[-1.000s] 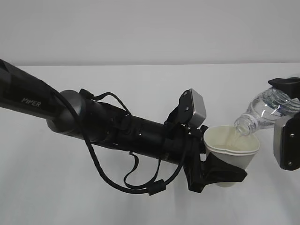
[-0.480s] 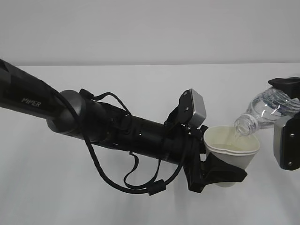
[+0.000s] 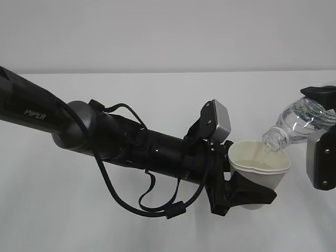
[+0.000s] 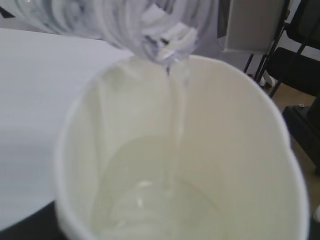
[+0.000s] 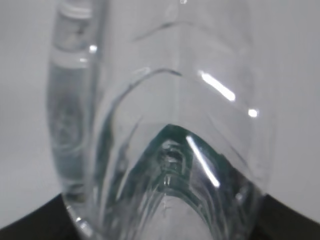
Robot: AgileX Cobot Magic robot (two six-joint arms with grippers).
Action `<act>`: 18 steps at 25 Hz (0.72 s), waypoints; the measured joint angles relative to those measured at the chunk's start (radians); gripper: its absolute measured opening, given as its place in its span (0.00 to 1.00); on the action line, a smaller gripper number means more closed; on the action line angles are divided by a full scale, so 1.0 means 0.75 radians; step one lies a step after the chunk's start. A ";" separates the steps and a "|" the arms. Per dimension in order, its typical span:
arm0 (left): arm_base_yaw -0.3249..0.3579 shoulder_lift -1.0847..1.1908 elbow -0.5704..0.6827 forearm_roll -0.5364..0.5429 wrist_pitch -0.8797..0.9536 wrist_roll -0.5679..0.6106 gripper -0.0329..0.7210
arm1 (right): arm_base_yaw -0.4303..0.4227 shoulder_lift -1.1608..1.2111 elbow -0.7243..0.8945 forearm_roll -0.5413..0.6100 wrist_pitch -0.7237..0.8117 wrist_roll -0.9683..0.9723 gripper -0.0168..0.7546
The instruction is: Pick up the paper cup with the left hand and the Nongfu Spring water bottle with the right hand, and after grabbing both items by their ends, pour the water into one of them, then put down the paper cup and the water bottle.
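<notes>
Water (image 4: 174,115) is running in a thin stream from the Nongfu Spring water bottle (image 3: 296,123) into the paper cup (image 3: 258,170), and I am watching it pool in the bottom of the cup through the left wrist view. My left hand (image 3: 247,193) is holding the cup clear above the white table (image 3: 168,89), its black fingers (image 3: 252,191) clamped around the cup's lower wall, so that the rim is pinched out of round and the open mouth is facing up and slightly right. The long black arm lettered "PIPER" (image 3: 32,112) is reaching in from the left of the cup, with loose black cables (image 3: 131,202) looping under it and the grey camera block (image 3: 219,122) sitting just above the cup's left rim. To the upper right of the cup, my right hand (image 3: 323,134) is gripping the bottle by its base end, jaws closed on the clear plastic at the picture's edge. The bottle is tilting neck-down toward the cup, its capless mouth (image 3: 269,142) hanging just over the cup's right rim, whether touching it I cannot tell. Seen from the right wrist, the bottle's ribbed clear body (image 5: 170,150) is filling the frame, with a green tint showing through it.
</notes>
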 joint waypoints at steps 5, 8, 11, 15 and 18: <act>0.000 0.000 0.000 0.000 0.000 0.000 0.62 | 0.000 0.000 0.000 0.000 0.000 0.000 0.58; 0.000 0.000 0.000 0.001 0.000 0.000 0.62 | 0.000 0.000 0.000 0.000 0.000 0.000 0.58; 0.000 0.000 0.000 0.003 0.000 0.000 0.62 | 0.000 0.000 0.000 0.000 0.000 0.000 0.58; 0.000 0.000 0.000 0.003 0.000 0.000 0.62 | 0.000 0.000 0.000 0.000 0.000 0.000 0.58; 0.000 0.000 0.000 0.003 0.000 0.000 0.62 | 0.000 0.000 0.000 0.000 -0.002 0.000 0.58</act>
